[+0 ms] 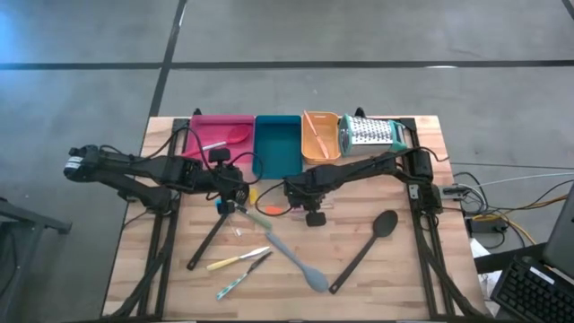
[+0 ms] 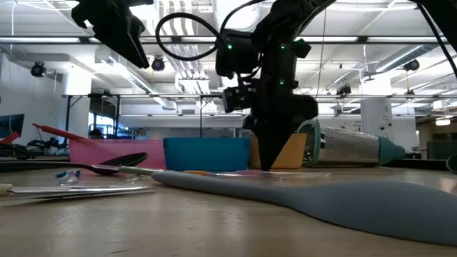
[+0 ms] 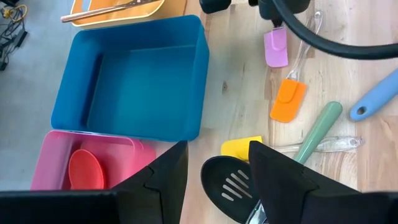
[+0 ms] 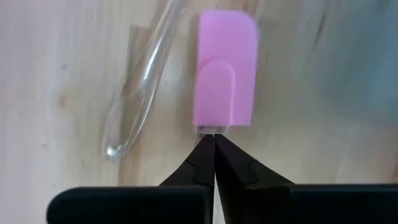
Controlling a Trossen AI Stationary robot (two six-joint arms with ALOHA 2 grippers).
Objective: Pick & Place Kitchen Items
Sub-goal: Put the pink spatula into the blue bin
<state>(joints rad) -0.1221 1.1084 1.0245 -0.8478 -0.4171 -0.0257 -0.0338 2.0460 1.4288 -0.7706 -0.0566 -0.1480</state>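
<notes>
Nearest, low view: grey spoon [image 2: 307, 194] lying flat across the near counter [image 2: 214, 228], untouched.
Right end effector [image 4: 214, 135]: pinched fully shut at the stem end of the small pink spatula [image 4: 225, 71], down at counter level near the middle; no grip taken yet on the clear handle, spatula not yet lifted. Beside it, a second clear handle [image 4: 140, 87] flat on the wood.
Left end effector [image 3: 217, 180]: fingers apart, hovering over a slotted black spoon head [image 3: 231, 186] and a yellow piece [image 3: 241, 147]; holding nothing that can be seen.
Done, by the look of it: red spoon [image 3: 86, 169] lying in the pink tray [image 1: 220, 136]; a long utensil [image 3: 106, 9] resting in the orange tray [image 1: 320, 136].
Teal tray [image 1: 276, 145]: nothing in it.
Left to do: pink spatula, small orange spatula [image 3: 288, 101], green-handled tool [image 3: 317, 130], grey spoon, black spoon [image 1: 366, 249] on the right, second long black spoon [image 1: 208, 242] on the left, yellow-handled tool [image 1: 235, 261] and a blue-handled tool [image 1: 240, 278] at the near left.
Grater [image 1: 372, 133]: far right beside the trays, not part of the job.
Progress, as a judgement: early, roughly two items placed, most of the pile loose on the counter.
Next step, likely: opening the right fingers to grip the pink spatula, then carrying it far to a tray.
</notes>
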